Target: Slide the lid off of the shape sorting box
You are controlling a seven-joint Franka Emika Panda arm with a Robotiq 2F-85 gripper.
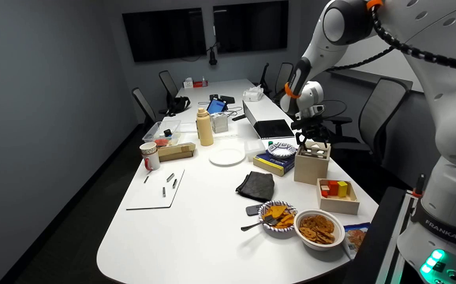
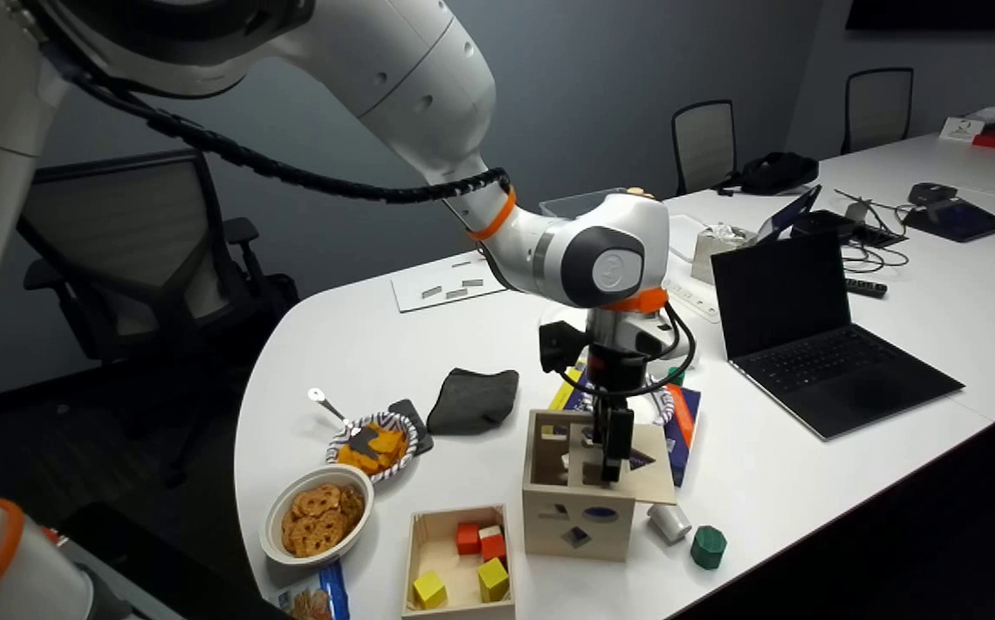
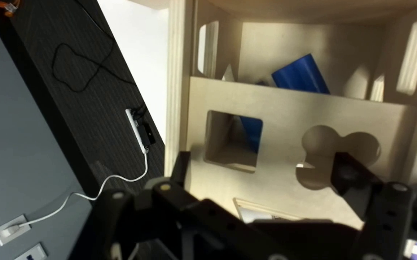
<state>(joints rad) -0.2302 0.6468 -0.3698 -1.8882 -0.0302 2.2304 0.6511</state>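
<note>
The shape sorting box [image 1: 310,169] is a pale wooden cube near the table edge in both exterior views [image 2: 540,536]. Its lid [image 2: 656,486] is a flat pale panel with cut-out holes. It is partly slid out and overhangs the box's far side, so part of the top is open. In the wrist view the lid [image 3: 277,141] lies under my gripper [image 3: 262,166]. The gripper is open, one finger beside the lid's edge, the other over the clover-shaped hole. Whether the fingertips touch the lid, I cannot tell. A blue block [image 3: 300,75] lies inside the box.
A low wooden tray [image 2: 411,568] with red and yellow blocks stands close to the box. A grey cylinder [image 2: 670,522] and a green block [image 2: 708,548] lie beside it. A blue book [image 1: 269,165] bears a patterned plate [image 1: 282,149]. A laptop [image 2: 842,379] stands beyond.
</note>
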